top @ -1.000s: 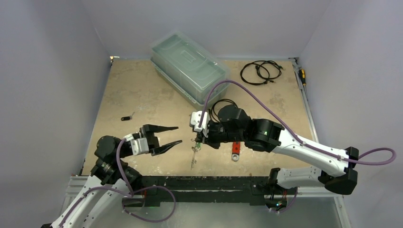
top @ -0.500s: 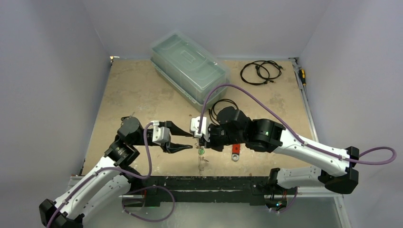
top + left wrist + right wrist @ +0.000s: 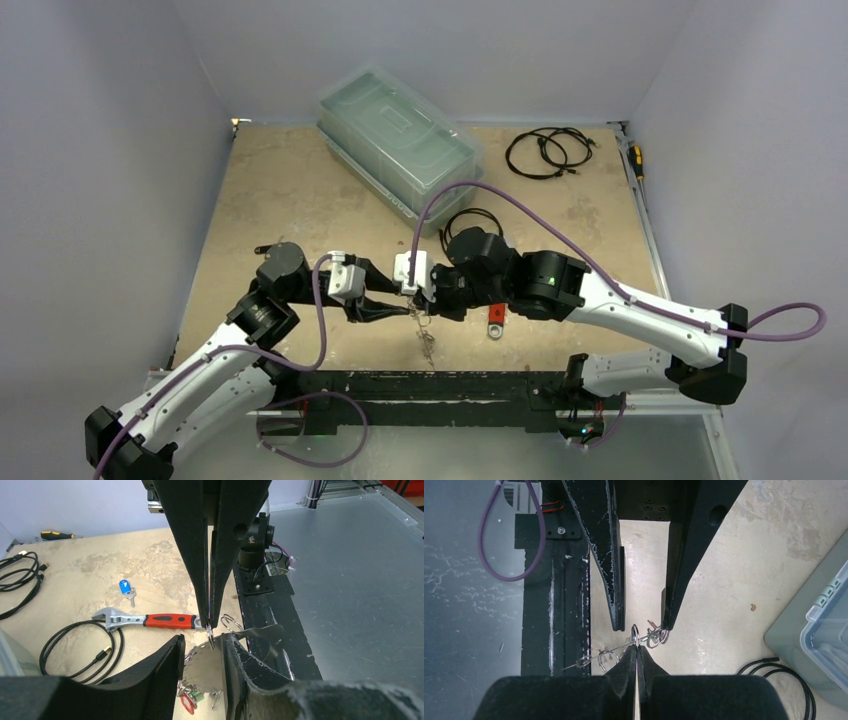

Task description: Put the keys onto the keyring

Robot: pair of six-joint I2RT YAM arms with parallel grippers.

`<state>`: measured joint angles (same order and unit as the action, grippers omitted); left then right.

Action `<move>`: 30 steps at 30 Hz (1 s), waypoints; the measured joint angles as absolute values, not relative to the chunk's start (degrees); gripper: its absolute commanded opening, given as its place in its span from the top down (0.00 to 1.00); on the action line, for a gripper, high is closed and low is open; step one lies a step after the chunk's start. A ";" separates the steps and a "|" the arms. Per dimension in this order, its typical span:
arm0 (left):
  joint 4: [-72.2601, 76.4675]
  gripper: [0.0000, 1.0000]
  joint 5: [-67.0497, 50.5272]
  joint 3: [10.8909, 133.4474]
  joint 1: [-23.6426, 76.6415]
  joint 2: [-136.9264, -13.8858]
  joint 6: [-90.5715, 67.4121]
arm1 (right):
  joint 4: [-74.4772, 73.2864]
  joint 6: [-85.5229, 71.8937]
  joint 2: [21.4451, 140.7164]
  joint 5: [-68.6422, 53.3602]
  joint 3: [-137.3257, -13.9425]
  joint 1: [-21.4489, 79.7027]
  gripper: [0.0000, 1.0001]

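Right hand: my right hand (image 3: pixel 636 652) is pinched tight on the thin silvery metal keyring (image 3: pixel 634 632) and holds it up off the table.
Left hand: my left hand (image 3: pixel 202 645) has a narrow gap, fingers either side of the right fingertips and ring. Can't tell if it touches the ring.
Keys: small metal keys with red and green plastic tags (image 3: pixel 190 700) dangle below both hands.
Loose key: blue-tagged key (image 3: pixel 125 587) lies on the beige table (image 3: pixel 75 600), near the red-handled adjustable wrench (image 3: pixel 167 621).

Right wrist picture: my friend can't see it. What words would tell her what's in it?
The right gripper, shut, pinches the keyring by a small ring over the tan table; the left gripper straddles it, fingers apart.
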<state>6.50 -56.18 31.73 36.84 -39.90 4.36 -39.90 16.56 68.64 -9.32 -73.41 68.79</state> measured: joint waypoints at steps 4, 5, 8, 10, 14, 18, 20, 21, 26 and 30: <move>6.98 0.69 -56.21 31.73 36.93 -40.51 3.51 | -39.92 16.60 69.28 -8.56 -73.41 69.01 1.00; 7.18 0.69 -56.21 31.73 36.97 -40.60 3.42 | -39.92 16.60 69.38 -8.47 -73.43 69.01 1.00; 7.60 0.70 -56.21 31.73 37.32 -40.77 2.79 | -39.92 16.60 69.38 -8.45 -73.54 69.06 1.00; 7.92 0.71 -56.18 31.73 37.50 -40.99 2.55 | -39.92 16.62 69.38 -8.43 -73.80 69.12 1.00; 8.10 0.78 -56.18 31.73 37.74 -41.80 2.15 | -39.88 16.67 69.38 -8.34 -74.08 69.30 1.00; 8.03 1.00 -56.21 31.73 38.04 -42.37 1.93 | -39.88 16.88 69.38 -8.05 -74.13 69.45 1.00; 8.03 1.00 -56.14 31.73 38.09 -42.37 2.07 | -39.90 17.02 69.38 -7.94 -74.13 69.47 1.00; 8.05 1.00 -56.05 31.73 38.09 -42.37 2.07 | -39.88 17.04 69.38 -7.79 -74.13 69.45 1.00; 8.29 1.00 -55.51 31.73 38.09 -42.09 1.89 | -39.33 17.15 69.12 -6.37 -74.13 69.71 0.64; 8.78 1.00 -53.58 31.31 38.09 -39.83 0.23 | -35.66 16.56 66.83 -3.68 -73.23 69.76 0.44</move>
